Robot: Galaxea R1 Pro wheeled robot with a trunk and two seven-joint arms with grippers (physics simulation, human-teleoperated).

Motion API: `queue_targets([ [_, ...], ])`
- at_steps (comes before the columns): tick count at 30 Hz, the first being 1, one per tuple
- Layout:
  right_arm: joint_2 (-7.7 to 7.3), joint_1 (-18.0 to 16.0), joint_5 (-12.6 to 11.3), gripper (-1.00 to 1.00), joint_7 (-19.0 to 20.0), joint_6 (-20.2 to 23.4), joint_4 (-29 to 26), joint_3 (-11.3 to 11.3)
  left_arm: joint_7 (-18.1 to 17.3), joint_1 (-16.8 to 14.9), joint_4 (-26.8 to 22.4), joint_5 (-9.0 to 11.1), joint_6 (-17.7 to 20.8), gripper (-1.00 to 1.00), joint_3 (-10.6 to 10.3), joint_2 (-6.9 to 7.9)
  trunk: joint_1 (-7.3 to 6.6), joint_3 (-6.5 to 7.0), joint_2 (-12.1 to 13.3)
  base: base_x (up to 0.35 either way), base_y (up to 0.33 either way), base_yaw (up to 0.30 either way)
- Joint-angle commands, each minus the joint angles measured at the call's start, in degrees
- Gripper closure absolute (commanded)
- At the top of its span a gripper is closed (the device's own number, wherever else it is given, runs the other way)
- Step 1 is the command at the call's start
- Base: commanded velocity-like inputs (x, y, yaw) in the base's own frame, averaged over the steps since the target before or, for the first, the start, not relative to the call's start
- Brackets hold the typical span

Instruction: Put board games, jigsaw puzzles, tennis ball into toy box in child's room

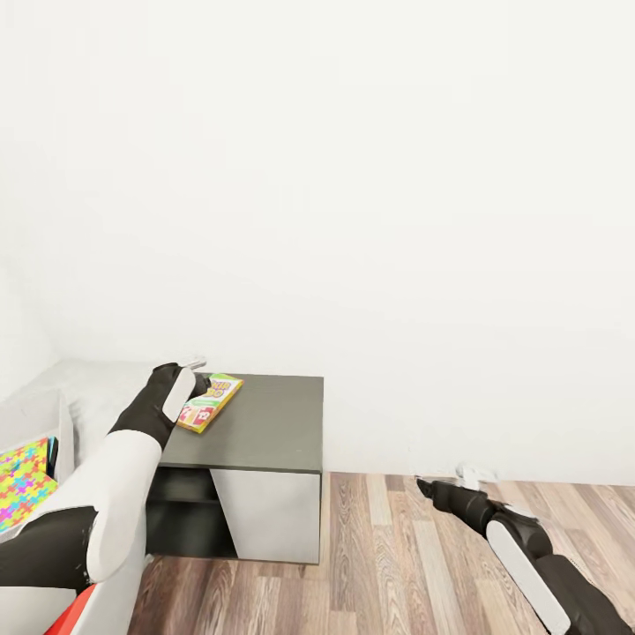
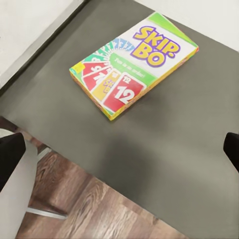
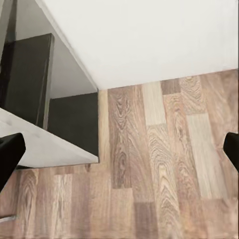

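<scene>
One flat yellow-green Skip-Bo board game box lies on the dark-grey cabinet worktop, not yet in the light grey toy box, where a multicoloured jigsaw puzzle square already rests. The left gripper hovers above the game, jaws wide apart, holding nothing. The right gripper hangs open and empty over the wood-plank floor.

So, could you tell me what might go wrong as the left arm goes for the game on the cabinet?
1. The game box lies flat on the cabinet top, so the open left gripper may slide it rather than get under an edge.
2. A push could send it toward the cabinet's edge and onto the floor.
3. The toy box sits close by the left arm, which might knock it when swinging over.
</scene>
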Motion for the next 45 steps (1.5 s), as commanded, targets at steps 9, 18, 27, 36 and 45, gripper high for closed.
queue_targets([
  [9,7.38,-2.8,5.9,-1.00,-15.4,10.7,3.7,0.4,0.7,-0.1,2.9,0.7,0.2,-1.00,0.1,-0.10,0.04,-0.13,-0.1,0.000,0.000,0.000],
  [18,13.22,-3.2,15.7,-1.00,-19.1,15.2,4.6,0.5,0.7,-0.8,6.6,0.7,0.5,-1.00,0.0,0.02,0.04,-0.13,-0.1,0.000,0.000,0.000],
  [27,16.74,-3.3,18.4,-1.00,-19.5,15.9,6.0,1.1,0.5,-7.6,11.8,0.7,3.6,-1.00,0.1,0.19,0.04,-0.13,-0.1,0.000,0.000,0.000],
  [36,16.64,-3.4,18.9,-1.00,-19.2,16.9,6.8,1.3,0.3,-10.7,12.8,0.7,4.8,-1.00,0.1,0.26,0.04,-0.15,-0.1,0.000,0.000,0.000],
  [45,16.42,-3.4,18.9,-1.00,-19.3,17.2,7.7,3.1,-0.1,-11.3,12.8,0.7,5.3,-1.00,0.2,0.37,0.04,-0.55,-0.1,0.000,0.000,0.000],
])
